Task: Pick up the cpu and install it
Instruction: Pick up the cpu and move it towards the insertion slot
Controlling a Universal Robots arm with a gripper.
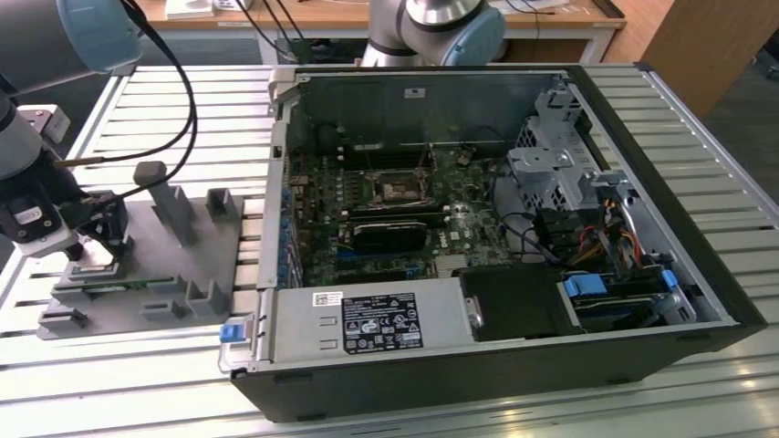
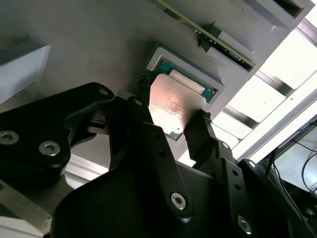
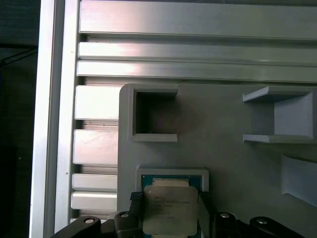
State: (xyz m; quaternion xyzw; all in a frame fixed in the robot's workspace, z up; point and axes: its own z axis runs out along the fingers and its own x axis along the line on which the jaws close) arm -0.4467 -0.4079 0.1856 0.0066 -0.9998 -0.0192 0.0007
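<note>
Close to one edge of the flat grey plastic fixture plate [image 3: 223,129], beside an empty square pocket [image 3: 154,114], the black 2-fingered gripper [image 2: 172,113] is pinching the cpu [image 3: 171,210], a small flat square chip with a shiny silver-grey metal top. Its fingers [image 2: 199,136] press on 2 opposite edges. The chip still sits in its shallow teal-floored nest [image 3: 171,172], the fingers only just closed on it, so it is seated rather than lifted clear.

The hold is on thin edges alone, so I judge a slip or a twist the main risk: once it is lifted, a jolt could turn the chip between the pads or drop it on the slatted aluminium worktop [image 1: 146,365]. Any tilt would then carry over to the black-framed socket [image 1: 396,187] inside the open black computer case [image 1: 487,392], well apart from the plate, where a skewed chip could damage the contacts.
</note>
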